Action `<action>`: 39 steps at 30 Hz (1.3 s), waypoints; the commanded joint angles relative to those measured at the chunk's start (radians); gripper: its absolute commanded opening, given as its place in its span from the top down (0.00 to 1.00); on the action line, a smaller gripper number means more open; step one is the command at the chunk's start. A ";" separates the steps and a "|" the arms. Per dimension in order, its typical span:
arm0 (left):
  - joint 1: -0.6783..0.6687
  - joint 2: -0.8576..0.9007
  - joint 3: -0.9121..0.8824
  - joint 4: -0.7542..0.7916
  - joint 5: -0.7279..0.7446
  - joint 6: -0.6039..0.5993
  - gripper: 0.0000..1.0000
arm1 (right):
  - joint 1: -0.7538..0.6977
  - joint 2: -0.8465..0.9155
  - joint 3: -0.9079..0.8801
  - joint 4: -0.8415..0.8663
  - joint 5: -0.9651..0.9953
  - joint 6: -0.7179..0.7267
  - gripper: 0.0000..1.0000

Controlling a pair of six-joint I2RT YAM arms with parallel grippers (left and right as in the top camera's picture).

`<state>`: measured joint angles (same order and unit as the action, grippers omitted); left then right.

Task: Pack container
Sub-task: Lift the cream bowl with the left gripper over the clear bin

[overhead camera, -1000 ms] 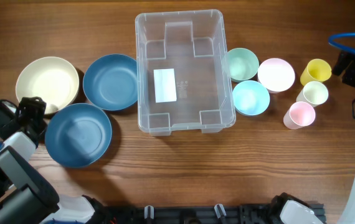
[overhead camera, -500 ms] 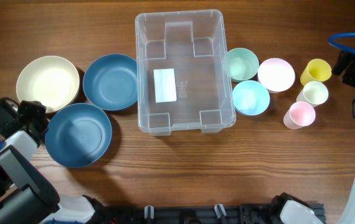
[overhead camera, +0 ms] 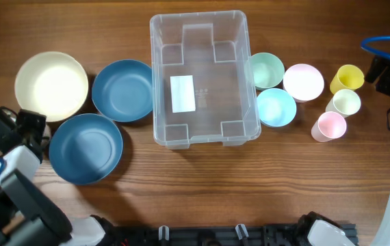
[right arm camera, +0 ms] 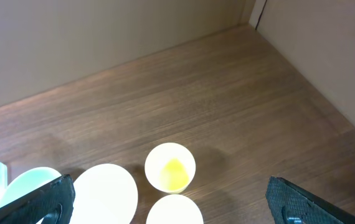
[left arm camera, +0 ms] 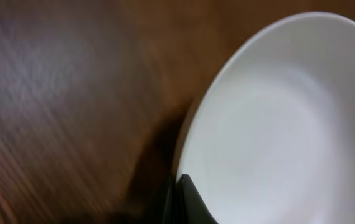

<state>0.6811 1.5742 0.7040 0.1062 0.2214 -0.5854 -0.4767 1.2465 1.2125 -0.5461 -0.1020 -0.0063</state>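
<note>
The container (overhead camera: 205, 78), a clear rectangular bin with a white label on its floor, stands empty at the table's middle. Left of it, a cream bowl (overhead camera: 51, 85) sits slightly raised, and my left gripper (overhead camera: 37, 117) is shut on its near rim. The left wrist view shows the bowl (left arm camera: 277, 124) filling the right half of the frame, with the gripper's dark tip at its rim. At the far right, my right gripper (overhead camera: 381, 72) stands wide open and empty. Its fingers (right arm camera: 47, 199) frame a yellow cup (right arm camera: 170, 167) below.
Two dark blue bowls (overhead camera: 122, 90) (overhead camera: 85, 148) lie between the cream bowl and the container. Right of the container are a mint bowl (overhead camera: 266, 70), a light blue bowl (overhead camera: 276, 107) and a pale pink bowl (overhead camera: 303, 82). Beyond them stand yellow (overhead camera: 347, 78), cream (overhead camera: 344, 102) and pink (overhead camera: 329, 126) cups.
My left gripper has closed on the cream bowl's rim, and the bowl has risen slightly, looking larger from above. The right arm has not moved.
</note>
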 commanded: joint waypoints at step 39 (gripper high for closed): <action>-1.050 0.024 0.528 -0.159 -0.202 0.127 0.94 | 0.002 0.008 0.018 0.003 -0.012 -0.013 0.00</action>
<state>-0.2924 1.5097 1.1622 -0.0444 0.1284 -0.5232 -0.4767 1.2465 1.2125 -0.5461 -0.1020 -0.0063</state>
